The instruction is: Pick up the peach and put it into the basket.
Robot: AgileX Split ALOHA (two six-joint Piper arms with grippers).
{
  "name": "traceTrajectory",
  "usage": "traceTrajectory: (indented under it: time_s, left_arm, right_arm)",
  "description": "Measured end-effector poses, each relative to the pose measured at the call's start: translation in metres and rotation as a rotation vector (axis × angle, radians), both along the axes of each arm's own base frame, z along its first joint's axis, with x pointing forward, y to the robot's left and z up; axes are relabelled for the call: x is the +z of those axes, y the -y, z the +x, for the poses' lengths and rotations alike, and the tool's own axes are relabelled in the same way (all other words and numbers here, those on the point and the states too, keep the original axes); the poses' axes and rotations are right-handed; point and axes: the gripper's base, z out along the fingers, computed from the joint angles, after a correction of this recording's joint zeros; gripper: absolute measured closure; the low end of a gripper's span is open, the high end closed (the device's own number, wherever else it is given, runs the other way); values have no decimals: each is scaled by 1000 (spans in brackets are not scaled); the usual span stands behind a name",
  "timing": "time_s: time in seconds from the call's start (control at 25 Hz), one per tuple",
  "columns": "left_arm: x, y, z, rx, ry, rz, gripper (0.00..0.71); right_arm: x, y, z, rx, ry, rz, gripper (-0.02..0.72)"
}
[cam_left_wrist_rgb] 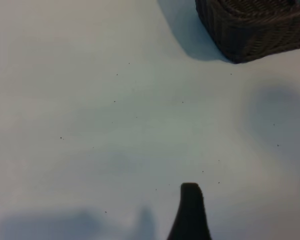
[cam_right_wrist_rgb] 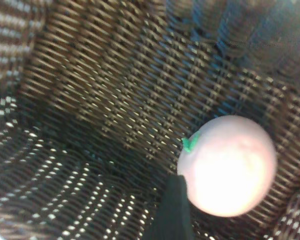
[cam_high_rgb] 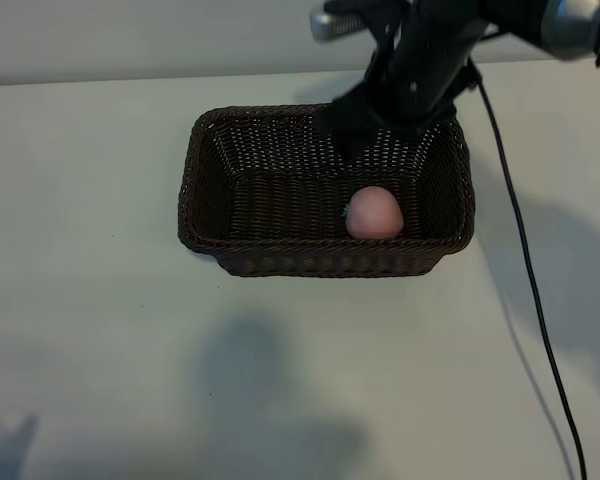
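The pale pink peach [cam_high_rgb: 374,213] lies on the floor of the dark brown wicker basket [cam_high_rgb: 325,262], near its front right corner. My right gripper [cam_high_rgb: 380,125] hangs over the basket's far side, above and behind the peach, open and holding nothing. In the right wrist view the peach [cam_right_wrist_rgb: 227,165], with a green bit on one side, rests on the basket's weave [cam_right_wrist_rgb: 90,75] just beside one dark finger [cam_right_wrist_rgb: 174,212]; the other finger is out of frame. In the left wrist view a single finger [cam_left_wrist_rgb: 190,210] hovers over bare table, with a basket corner [cam_left_wrist_rgb: 250,30] farther off.
The white table [cam_high_rgb: 100,330] stretches all around the basket. A black cable [cam_high_rgb: 530,290] trails from the right arm down the table's right side. The left arm is outside the exterior view.
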Motion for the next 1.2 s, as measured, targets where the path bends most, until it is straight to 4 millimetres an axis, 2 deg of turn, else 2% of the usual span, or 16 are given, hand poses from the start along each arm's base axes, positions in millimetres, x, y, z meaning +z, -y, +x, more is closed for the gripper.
traceTrajectory:
  time_s: [0.08,0.12,0.2,0.36,0.52,0.64,0.76,0.88,1.0,1.12,1.2]
  left_arm:
    - [0,0,0,0,0,0,131]
    - [0,0,0,0,0,0,131]
    - [0,0,0,0,0,0,131]
    - [0,0,0,0,0,0,131]
    - [0,0,0,0,0,0,131]
    - [0,0,0,0,0,0,131]
    - [0,0,0,0,0,0,131]
    - [0,0,0,0,0,0,131]
    - [0,0,0,0,0,0,131]
    - [0,0,0,0,0,0,131]
    - [0,0,0,0,0,0,131]
  right_arm:
    - [7,0,1,4,10,-5,93]
    - [18,4,4,4,22,-22,108]
    - [27,12,8,-8,27,-36,113]
    - [36,50,22,-92,30,-55,117]
    - [36,106,37,-202,21,-78,118]
    - [36,157,45,-295,28,-113,118]
    - [36,212,46,-411,25,-144,118]
    - [36,252,43,-501,18,-146,118]
    - [36,270,40,-542,14,-147,118]
    - [42,271,37,-540,26,-147,118]
    - [53,269,30,-536,46,-137,121]
